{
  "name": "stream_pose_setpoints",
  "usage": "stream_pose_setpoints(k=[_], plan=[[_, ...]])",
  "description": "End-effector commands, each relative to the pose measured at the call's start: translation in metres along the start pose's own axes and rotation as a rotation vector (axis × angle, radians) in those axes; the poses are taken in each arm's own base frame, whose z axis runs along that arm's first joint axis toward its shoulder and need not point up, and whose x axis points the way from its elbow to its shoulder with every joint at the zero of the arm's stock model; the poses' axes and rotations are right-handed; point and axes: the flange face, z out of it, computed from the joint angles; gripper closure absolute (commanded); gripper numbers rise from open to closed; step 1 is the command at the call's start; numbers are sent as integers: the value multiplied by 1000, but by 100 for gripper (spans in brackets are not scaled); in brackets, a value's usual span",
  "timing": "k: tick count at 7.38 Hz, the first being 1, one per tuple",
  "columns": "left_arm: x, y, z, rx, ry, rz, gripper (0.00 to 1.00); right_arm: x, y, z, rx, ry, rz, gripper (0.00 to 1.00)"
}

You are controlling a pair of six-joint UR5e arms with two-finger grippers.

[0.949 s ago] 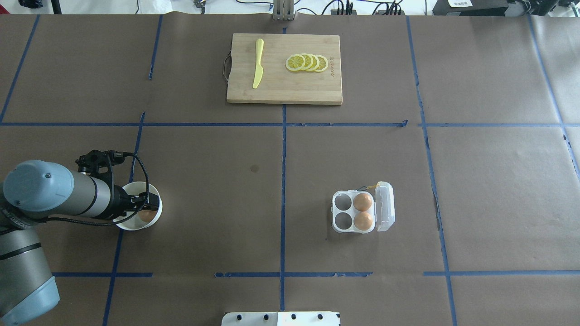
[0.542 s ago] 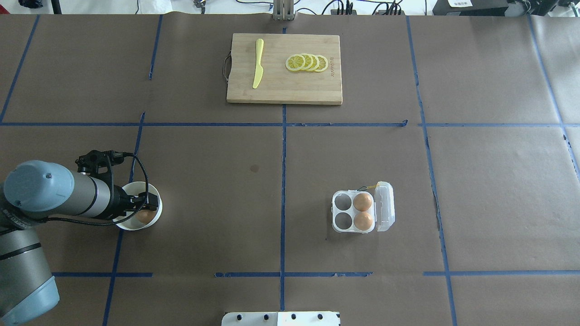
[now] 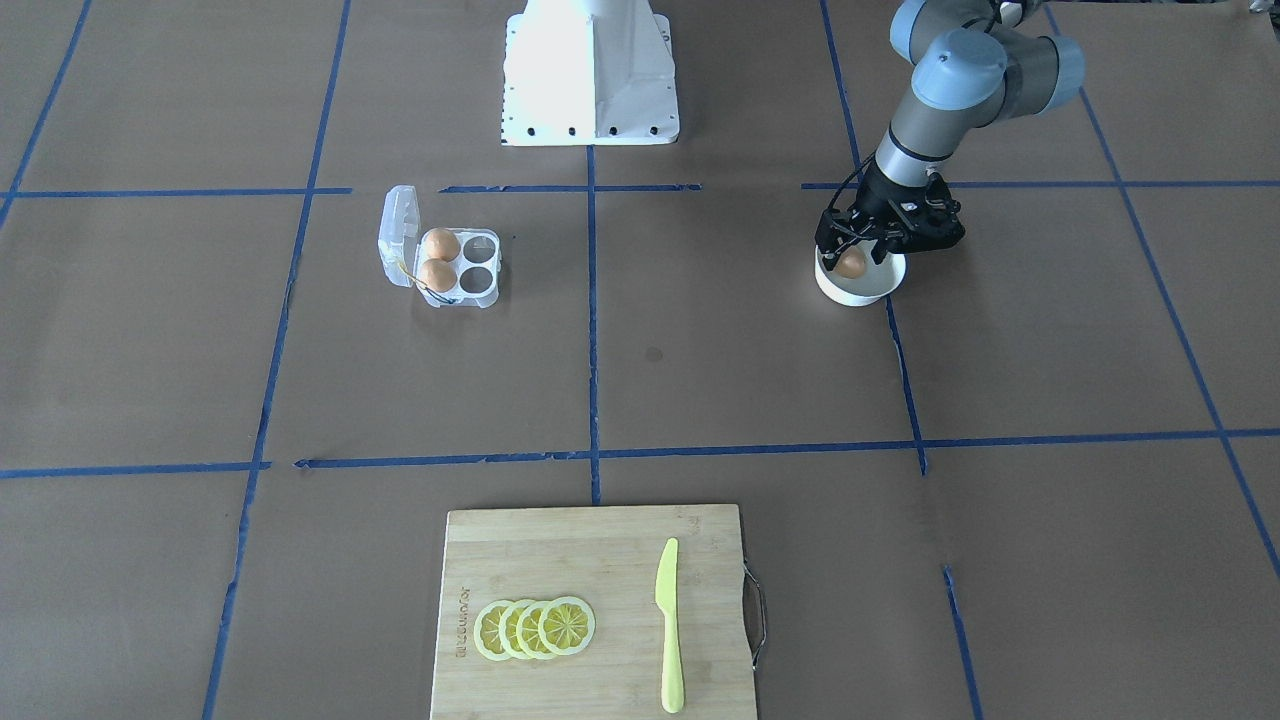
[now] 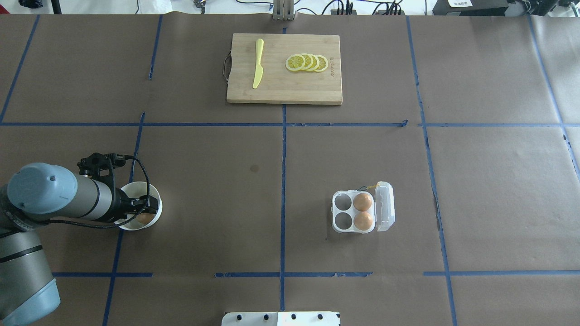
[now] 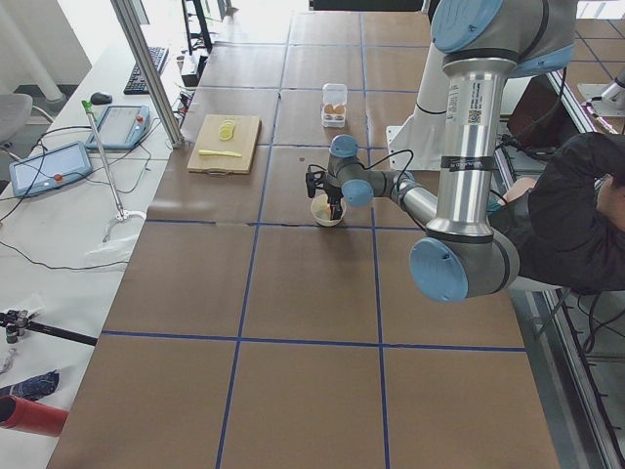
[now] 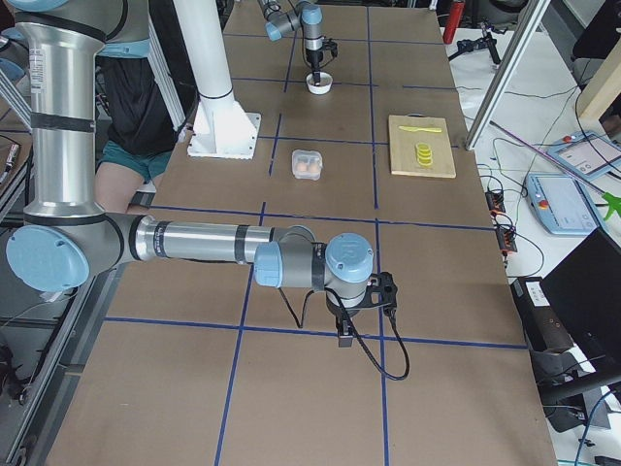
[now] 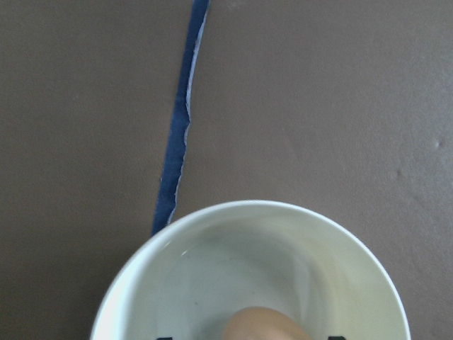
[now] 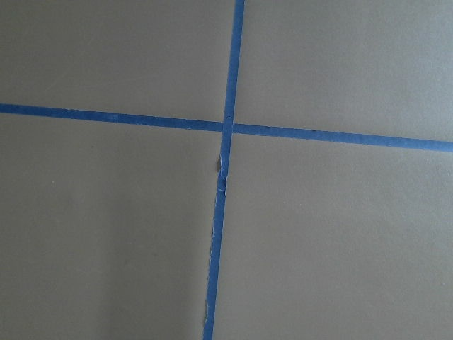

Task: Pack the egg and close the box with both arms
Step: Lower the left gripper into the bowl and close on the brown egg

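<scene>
The egg (image 4: 145, 218) lies in a round white bowl (image 4: 138, 183) at the table's left; it also shows in the front view (image 3: 851, 263) and the left wrist view (image 7: 265, 326). My left gripper (image 4: 146, 213) is down inside the bowl, open, with a fingertip on each side of the egg. The clear box (image 4: 352, 212) stands right of centre with its lid (image 4: 385, 206) open; two brown eggs (image 4: 362, 202) fill its right cups and the left cups are empty. My right gripper (image 6: 346, 335) hangs over bare table, seen only in the exterior right view, and is open.
A wooden cutting board (image 4: 284, 86) with a yellow knife (image 4: 258, 63) and lemon slices (image 4: 307, 62) lies at the table's far middle. The white pedestal (image 3: 590, 70) stands at the robot's side. A person (image 5: 576, 215) sits beside the left arm.
My left arm has shifted slightly and the gripper has sunk a little deeper into the bowl around the egg. The box and its eggs have not moved.
</scene>
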Motion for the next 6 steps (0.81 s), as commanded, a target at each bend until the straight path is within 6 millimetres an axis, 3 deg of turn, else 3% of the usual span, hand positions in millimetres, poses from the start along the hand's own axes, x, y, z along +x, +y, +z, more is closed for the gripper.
stream_pose_setpoints(k=[1,4,6], plan=[[0,1,1,-2,-6,-1,26,1,1,1,-2,0,2,0],[0,1,1,-2,-6,-1,42,1,1,1,-2,0,2,0],[0,1,2,-3,-8,0,68,1,1,1,-3,0,3,0]])
